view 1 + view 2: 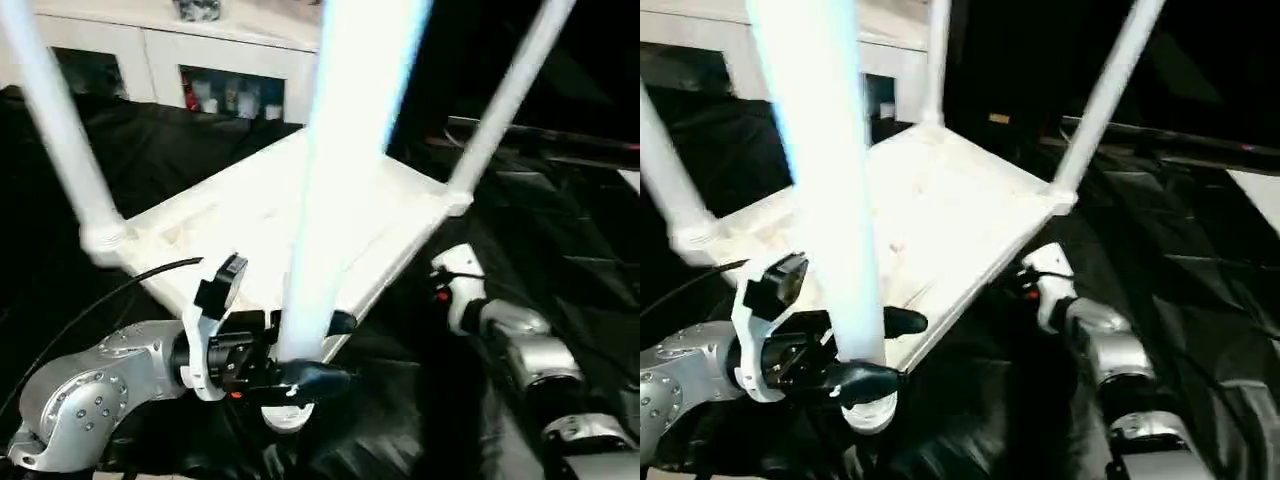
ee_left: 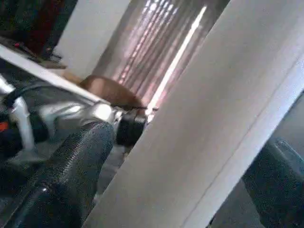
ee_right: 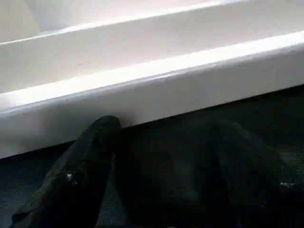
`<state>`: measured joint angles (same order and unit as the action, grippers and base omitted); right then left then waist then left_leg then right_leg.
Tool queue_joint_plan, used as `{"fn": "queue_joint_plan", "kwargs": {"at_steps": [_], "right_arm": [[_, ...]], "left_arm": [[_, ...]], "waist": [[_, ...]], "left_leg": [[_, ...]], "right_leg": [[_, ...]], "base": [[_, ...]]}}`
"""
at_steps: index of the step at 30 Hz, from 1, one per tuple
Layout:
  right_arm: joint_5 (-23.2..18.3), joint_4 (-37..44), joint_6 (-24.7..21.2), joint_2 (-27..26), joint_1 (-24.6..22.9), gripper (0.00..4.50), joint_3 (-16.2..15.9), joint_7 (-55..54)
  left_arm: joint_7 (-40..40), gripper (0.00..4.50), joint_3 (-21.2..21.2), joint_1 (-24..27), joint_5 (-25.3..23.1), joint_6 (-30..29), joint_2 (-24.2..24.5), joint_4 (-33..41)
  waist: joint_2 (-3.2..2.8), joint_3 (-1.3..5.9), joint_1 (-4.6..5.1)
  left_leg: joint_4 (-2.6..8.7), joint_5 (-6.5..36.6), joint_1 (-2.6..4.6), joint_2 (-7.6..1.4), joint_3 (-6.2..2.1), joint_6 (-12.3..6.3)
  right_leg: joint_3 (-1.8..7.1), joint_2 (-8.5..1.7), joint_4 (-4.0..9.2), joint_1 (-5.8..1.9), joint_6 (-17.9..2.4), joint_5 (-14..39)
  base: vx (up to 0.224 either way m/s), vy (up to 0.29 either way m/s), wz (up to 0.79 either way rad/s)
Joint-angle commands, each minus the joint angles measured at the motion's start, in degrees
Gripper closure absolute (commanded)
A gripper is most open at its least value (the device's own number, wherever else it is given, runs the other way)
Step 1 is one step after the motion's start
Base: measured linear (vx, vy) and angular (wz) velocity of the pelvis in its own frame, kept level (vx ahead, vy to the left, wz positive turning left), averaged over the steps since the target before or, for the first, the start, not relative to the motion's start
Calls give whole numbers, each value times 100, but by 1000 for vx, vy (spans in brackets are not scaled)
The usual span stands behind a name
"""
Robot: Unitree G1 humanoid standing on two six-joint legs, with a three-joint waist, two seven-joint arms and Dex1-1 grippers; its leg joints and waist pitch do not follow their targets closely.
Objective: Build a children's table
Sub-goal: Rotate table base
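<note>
Upturned white table on black cloth, nearest leg in the left gripper's grasp.

Closest to me, the left gripper (image 1: pixel 290 365) has its black fingers (image 2: pixel 71 175) set wide around the near leg (image 1: pixel 330 200), which stands at the top's near corner. The right gripper (image 3: pixel 156 161) sits low at the tabletop's (image 1: pixel 940 210) side rim, jaws apart, one finger touching the edge, holding nothing. Further back, two more legs (image 1: pixel 505 100) stand in their corner sockets, a fourth behind. Beyond stands a white cabinet (image 1: pixel 160 50).
</note>
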<state>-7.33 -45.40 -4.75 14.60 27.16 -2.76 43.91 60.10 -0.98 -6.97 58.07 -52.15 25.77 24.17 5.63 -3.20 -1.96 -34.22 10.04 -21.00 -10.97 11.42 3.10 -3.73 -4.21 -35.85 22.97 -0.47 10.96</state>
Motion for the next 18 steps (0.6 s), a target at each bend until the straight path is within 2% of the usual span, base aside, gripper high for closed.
{"fn": "queue_joint_plan", "kwargs": {"at_steps": [1,2,3,4,5,6,7,9,10,12,13,14,15,16,17,18], "right_arm": [[17,114,36,-245,117,103,-245,228],[35,97,51,-315,154,103,-289,246],[53,60,63,-396,208,103,-328,260],[72,3,95,-487,274,103,-368,280],[83,-38,123,-554,321,103,-397,296],[103,-95,157,-595,369,103,-410,275],[118,-131,178,-621,399,103,-418,257],[144,-375,291,-792,595,103,-379,139],[144,-384,294,-799,603,103,-377,134],[145,-508,343,-891,705,103,-339,87],[142,-563,350,-937,754,103,-316,96],[141,-568,355,-940,758,103,-313,103],[140,-577,364,-946,764,103,-308,116],[120,-573,367,-948,760,103,-296,171],[104,-580,375,-944,758,103,-287,208],[104,-598,394,-925,757,103,-274,208]], "left_arm": [[-139,5,-110,-96,213,-66,-119,246],[-171,5,-117,-101,236,-67,-147,266],[-207,5,-130,-106,246,-65,-173,282],[-254,5,-145,-110,225,-34,-222,288],[-299,5,-152,-109,208,-13,-263,295],[-315,5,-199,-124,72,67,-286,285],[-324,5,-232,-134,-24,121,-298,280],[-522,5,-413,-323,-541,452,-455,56],[-525,5,-422,-332,-560,464,-459,45],[-584,5,-570,-543,-898,708,-537,-209],[-611,5,-650,-758,-1091,895,-640,-472],[-612,5,-664,-808,-1122,934,-664,-529],[-612,5,-685,-886,-1172,995,-703,-620],[-597,5,-719,-994,-1228,1058,-744,-742],[-590,5,-766,-1104,-1318,1140,-782,-865],[-594,5,-827,-1231,-1454,1263,-830,-1014]], "waist": [[-47,301,-32],[-18,299,-25],[-29,296,-22],[8,297,-11],[-7,294,0],[18,295,7],[11,292,0],[9,290,-4],[7,294,-7],[1,281,-7],[-27,288,-18],[-21,293,-25],[-16,295,-22],[-47,300,-30],[-65,311,-47],[-62,313,-46]], "left_leg": [[438,1701,34,-243,-151,305],[445,1663,15,-244,-159,304],[450,1675,18,-244,-164,313],[448,1680,14,-247,-162,314],[460,1710,-6,-250,-185,360],[458,1718,-2,-252,-185,371],[451,1776,33,-254,-181,386],[442,1832,85,-267,-169,403],[441,1829,106,-268,-162,405],[454,1886,90,-256,-165,404],[451,1936,108,-250,-169,414],[444,1949,121,-254,-166,426],[455,1901,86,-255,-180,442],[460,1873,82,-257,-186,451],[448,1830,117,-256,-171,436],[448,1804,105,-255,-167,433]], "right_leg": [[294,-362,499,-222,-791,2223],[292,-366,494,-235,-777,2207],[289,-366,497,-231,-765,2231],[288,-368,503,-230,-749,2255],[281,-386,504,-247,-699,2403],[279,-382,509,-239,-684,2412],[288,-381,520,-205,-675,2420],[302,-377,522,-167,-729,2306],[308,-365,509,-158,-791,2129],[303,-359,514,-169,-797,2098],[302,-366,529,-163,-763,2175],[304,-366,527,-157,-764,2163],[304,-381,505,-194,-796,2081],[304,-383,498,-204,-804,2036],[308,-373,485,-184,-873,1819],[309,-370,478,-196,-906,1736]], "base": [[0,0,0],[0,0,0],[0,0,0],[0,0,0],[0,0,0],[0,0,0],[0,0,0],[0,0,0],[0,0,0],[0,0,0],[0,0,0],[0,0,0],[0,0,0],[0,0,0],[0,0,0],[0,0,0]]}}
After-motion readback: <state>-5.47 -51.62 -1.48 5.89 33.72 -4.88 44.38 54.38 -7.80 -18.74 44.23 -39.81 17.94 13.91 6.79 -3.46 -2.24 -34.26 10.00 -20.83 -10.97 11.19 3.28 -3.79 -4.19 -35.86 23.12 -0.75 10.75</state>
